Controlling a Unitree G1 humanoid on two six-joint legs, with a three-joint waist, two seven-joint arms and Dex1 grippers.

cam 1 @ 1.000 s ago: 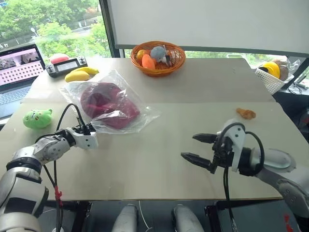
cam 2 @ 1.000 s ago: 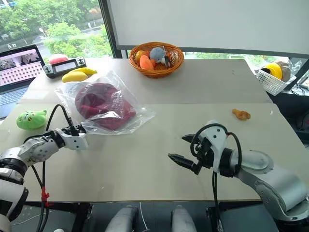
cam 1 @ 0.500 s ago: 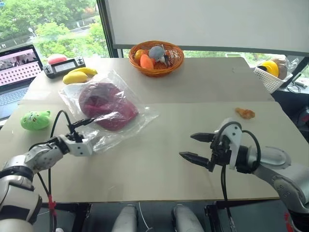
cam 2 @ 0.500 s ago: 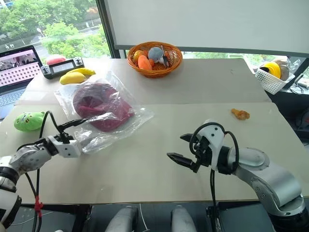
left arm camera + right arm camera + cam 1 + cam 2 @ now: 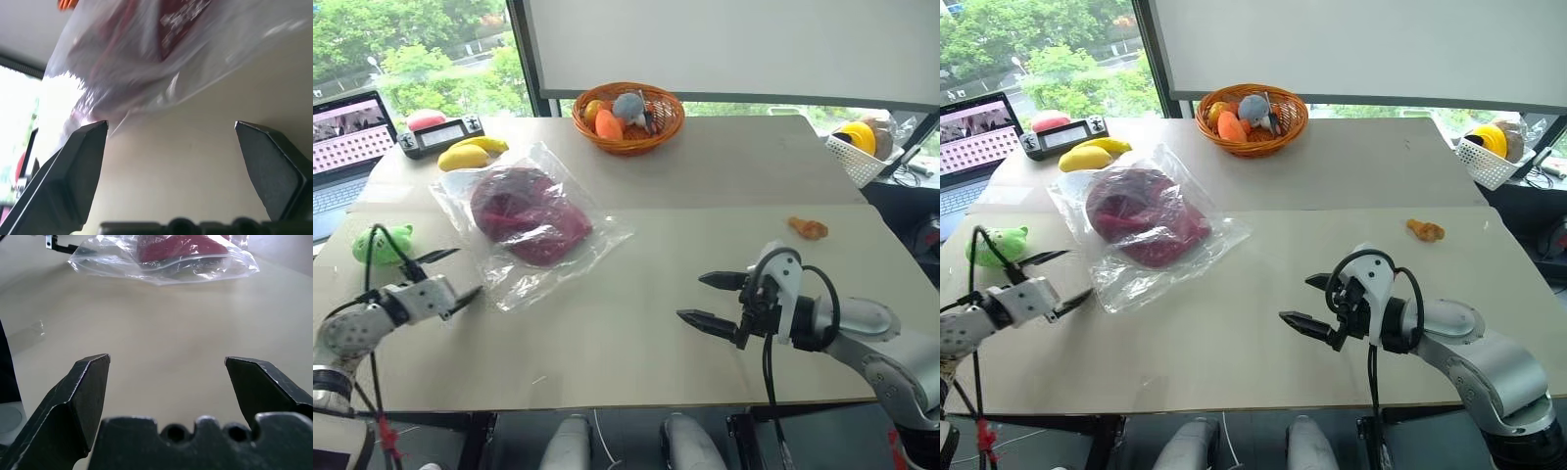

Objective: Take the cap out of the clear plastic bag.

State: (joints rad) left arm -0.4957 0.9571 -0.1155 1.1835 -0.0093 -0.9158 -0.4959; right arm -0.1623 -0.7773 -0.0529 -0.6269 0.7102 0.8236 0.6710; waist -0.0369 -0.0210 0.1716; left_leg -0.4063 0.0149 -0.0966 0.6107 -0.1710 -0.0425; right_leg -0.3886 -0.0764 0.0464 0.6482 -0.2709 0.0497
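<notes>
Cap (image 5: 528, 213) lies inside clear plastic bag (image 5: 534, 279), flat on worktop (image 5: 636, 343), left of frame centre. Left gripper (image 5: 449, 277) at left edge, just beside bag corner, fingers spread, gripping nothing. Right gripper (image 5: 705, 299) lower right, well apart, fingers spread, empty.

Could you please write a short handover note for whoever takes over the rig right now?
Left tool: open, holding nothing, just off the near corner of the clear plastic bag.
Right tool: open, empty, hovering over bare table, well apart from the bag.
The cap lies inside the bag, flat on the table in front of the wicker basket.
Done: nothing; the cap is not out and the bag is not held.
Left: grip the bag, reach in, pull the cap out.
</notes>
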